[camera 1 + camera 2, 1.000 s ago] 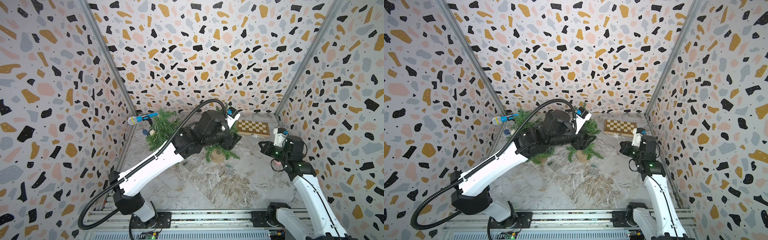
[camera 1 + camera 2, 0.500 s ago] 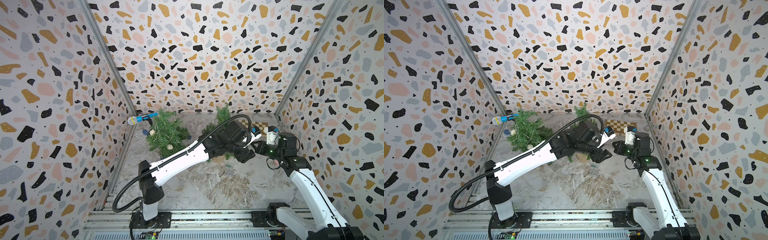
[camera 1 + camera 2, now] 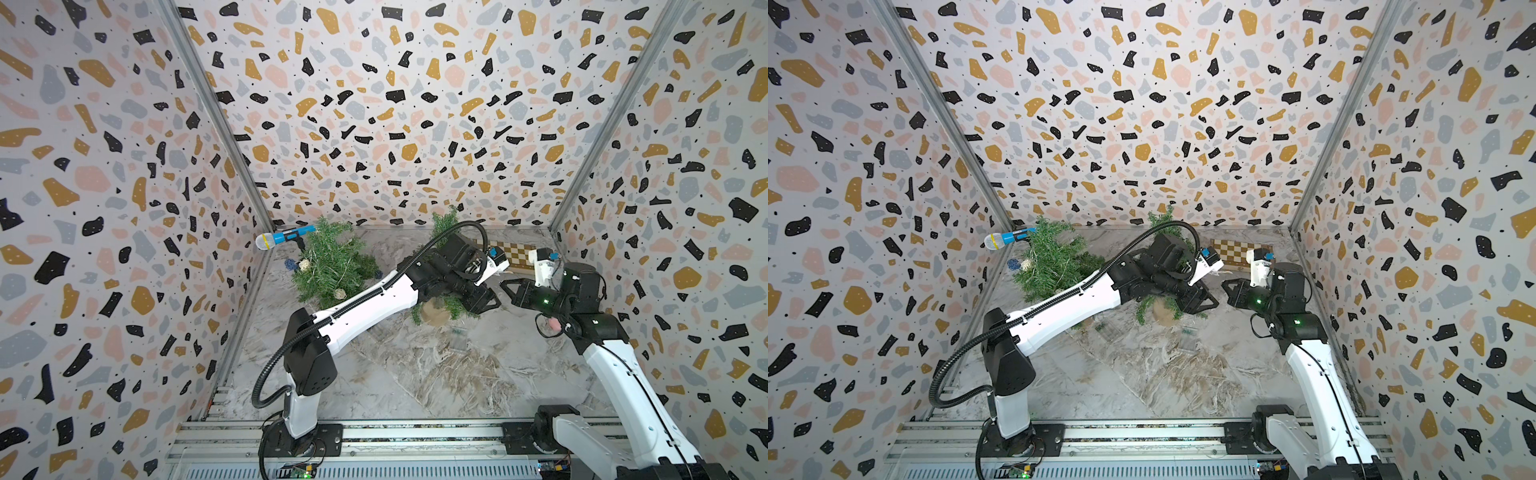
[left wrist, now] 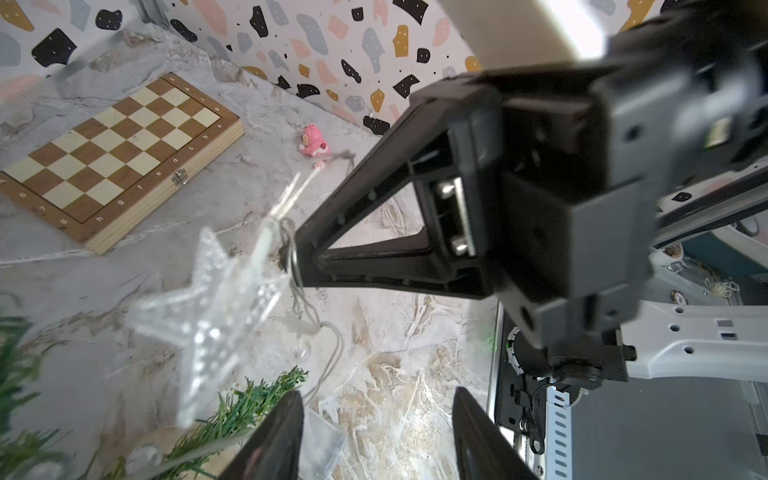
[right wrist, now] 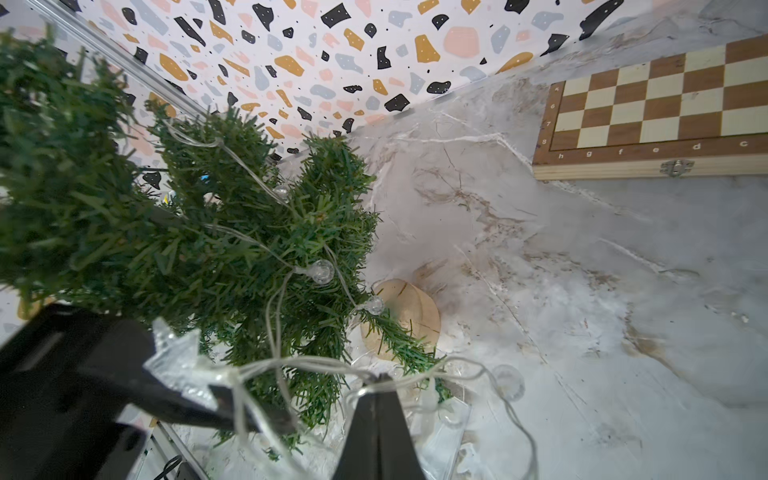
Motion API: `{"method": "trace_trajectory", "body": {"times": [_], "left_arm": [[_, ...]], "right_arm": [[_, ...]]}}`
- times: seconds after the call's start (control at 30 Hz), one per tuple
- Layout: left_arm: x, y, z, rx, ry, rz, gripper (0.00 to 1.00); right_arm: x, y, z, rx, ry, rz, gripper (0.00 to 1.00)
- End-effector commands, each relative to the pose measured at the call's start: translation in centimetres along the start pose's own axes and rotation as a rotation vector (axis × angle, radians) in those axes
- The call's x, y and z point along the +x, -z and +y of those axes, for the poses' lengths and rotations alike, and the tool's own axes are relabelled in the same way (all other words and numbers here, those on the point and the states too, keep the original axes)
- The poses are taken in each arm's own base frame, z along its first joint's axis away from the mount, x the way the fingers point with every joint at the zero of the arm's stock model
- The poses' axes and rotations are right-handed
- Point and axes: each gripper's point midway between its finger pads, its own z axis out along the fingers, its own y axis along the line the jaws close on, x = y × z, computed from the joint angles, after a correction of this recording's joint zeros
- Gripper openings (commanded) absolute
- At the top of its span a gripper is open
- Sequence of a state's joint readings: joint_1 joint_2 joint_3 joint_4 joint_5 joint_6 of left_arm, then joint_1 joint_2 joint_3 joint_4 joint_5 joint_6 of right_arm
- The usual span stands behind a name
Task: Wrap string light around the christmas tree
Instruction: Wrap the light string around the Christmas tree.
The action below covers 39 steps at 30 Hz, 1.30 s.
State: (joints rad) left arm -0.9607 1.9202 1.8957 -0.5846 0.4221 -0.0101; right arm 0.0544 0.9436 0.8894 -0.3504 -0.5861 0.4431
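The small christmas tree point(image 5: 249, 232) stands on a wooden disc point(image 5: 407, 316) mid-table; my left arm covers most of it in both top views point(image 3: 444, 222). A clear string light point(image 5: 322, 272) with round bulbs runs through its branches and on to my right gripper point(image 5: 380, 380), which is shut on the wire. A clear star point(image 4: 216, 316) on that wire hangs at the right gripper's tip point(image 4: 291, 257). My left gripper point(image 4: 376, 436) is open and holds nothing. It sits tip to tip with the right gripper point(image 3: 509, 286), and the star hangs clear of the left fingers point(image 5: 166, 395).
A larger tree point(image 3: 332, 266) with ornaments leans at the back left under a blue microphone point(image 3: 282, 237). A wooden chessboard point(image 4: 120, 153) lies at the back right with a pink toy point(image 4: 313, 143) beside it. A clear plastic bag point(image 3: 459, 340) lies in front of the tree.
My left arm has swung right, away from the tree, until its gripper meets the right gripper. The right gripper came left toward it. The left jaws have narrowed a little.
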Motion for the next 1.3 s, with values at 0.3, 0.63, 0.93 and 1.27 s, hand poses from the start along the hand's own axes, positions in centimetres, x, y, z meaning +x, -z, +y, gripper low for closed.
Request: {"method": "trace_trajectory", "body": {"times": [0.3, 0.63, 0.93, 1.27], "left_arm": [[0.6, 0.5, 3.0, -0.028, -0.070, -0.025, 0.49], [1.3, 3.0, 3.8, -0.025, 0.055, -0.053, 0.47], [-0.2, 3.7, 1.9, -0.029, 0.069, -0.133, 0.62], [-2.0, 1.5, 1.5, 0.033, -0.169, -0.217, 0.60]], "right_arm": [[-0.8, 1.9, 3.9, -0.151, 0.023, -0.021, 0.00], [-0.5, 1.3, 1.1, -0.038, -0.046, -0.033, 0.00], [-0.7, 0.7, 0.2, -0.016, -0.084, -0.054, 0.00], [-0.3, 0.5, 0.5, -0.048, -0.072, -0.034, 0.00]]}}
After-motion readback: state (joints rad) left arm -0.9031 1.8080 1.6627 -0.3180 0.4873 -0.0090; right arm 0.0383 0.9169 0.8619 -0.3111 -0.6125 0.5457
